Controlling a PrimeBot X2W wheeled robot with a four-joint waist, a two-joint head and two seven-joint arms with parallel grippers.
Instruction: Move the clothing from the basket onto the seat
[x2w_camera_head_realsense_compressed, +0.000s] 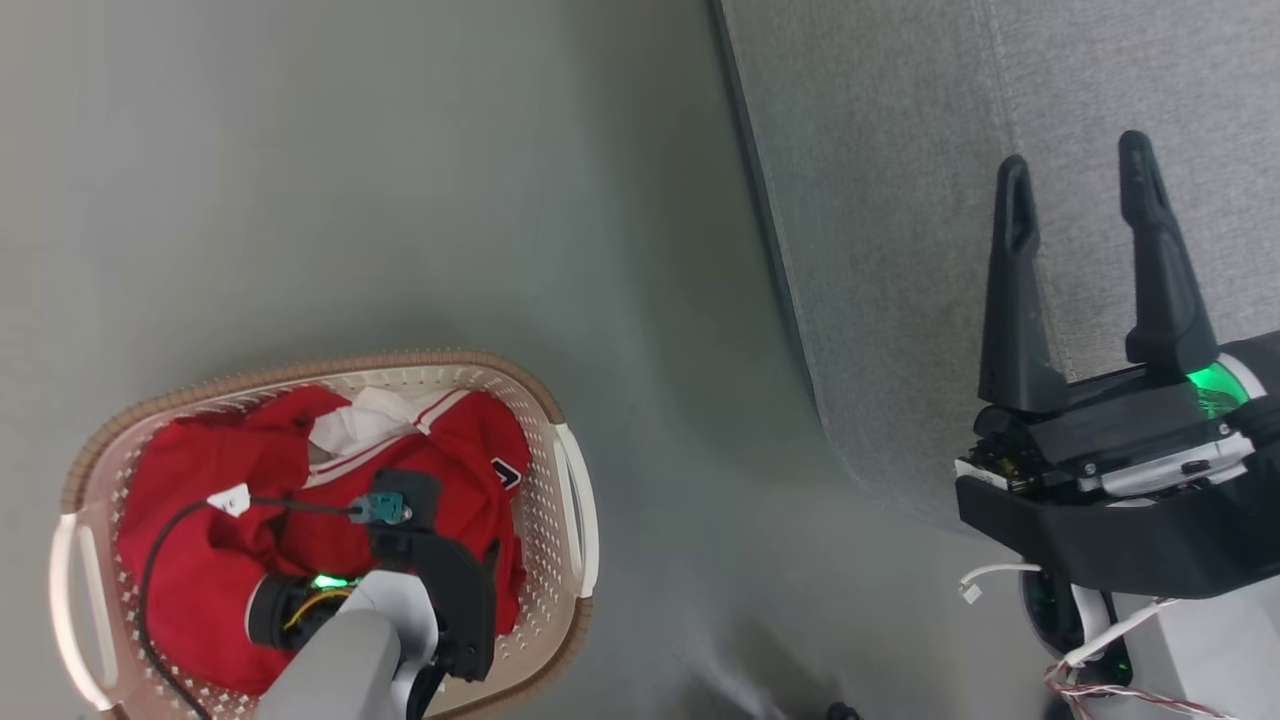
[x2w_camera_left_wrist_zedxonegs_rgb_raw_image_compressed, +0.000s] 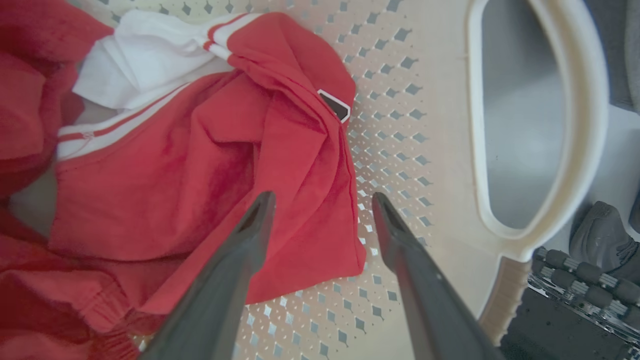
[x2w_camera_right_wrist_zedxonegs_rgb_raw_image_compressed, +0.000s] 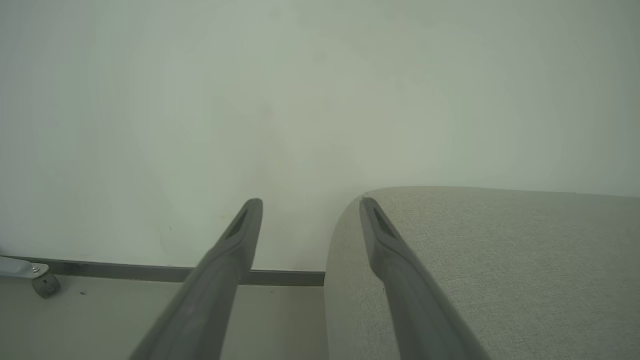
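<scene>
While the clothing (x2w_camera_left_wrist_zedxonegs_rgb_raw_image_compressed: 175, 175) lies heaped in the basket (x2w_camera_head_realsense_compressed: 330, 362), with none of it yet on the seat (x2w_camera_head_realsense_compressed: 900, 200), the left gripper (x2w_camera_left_wrist_zedxonegs_rgb_raw_image_compressed: 322, 200) hangs close over the pile, its two dark fingers (x2w_camera_left_wrist_zedxonegs_rgb_raw_image_compressed: 250, 245) spread wide and holding nothing. A red hem runs between the fingertips, with one finger over fabric and the other over the bare perforated plastic. That stance looks chosen to straddle the edge and pinch a fold. Beyond the fingertips sits a small dark label, and farther off the white-striped part. The right gripper (x2w_camera_head_realsense_compressed: 1075, 170) is also wide open and empty. It is poised over the grey upholstery with the seat's rounded corner between its fingers, probably parked clear of the reach or waiting at the drop spot. By count there appear to be two garments, one plain red and one striped, though the tangle makes that uncertain. There is one basket with two white handles, one seat, and two grippers of two fingers each.
</scene>
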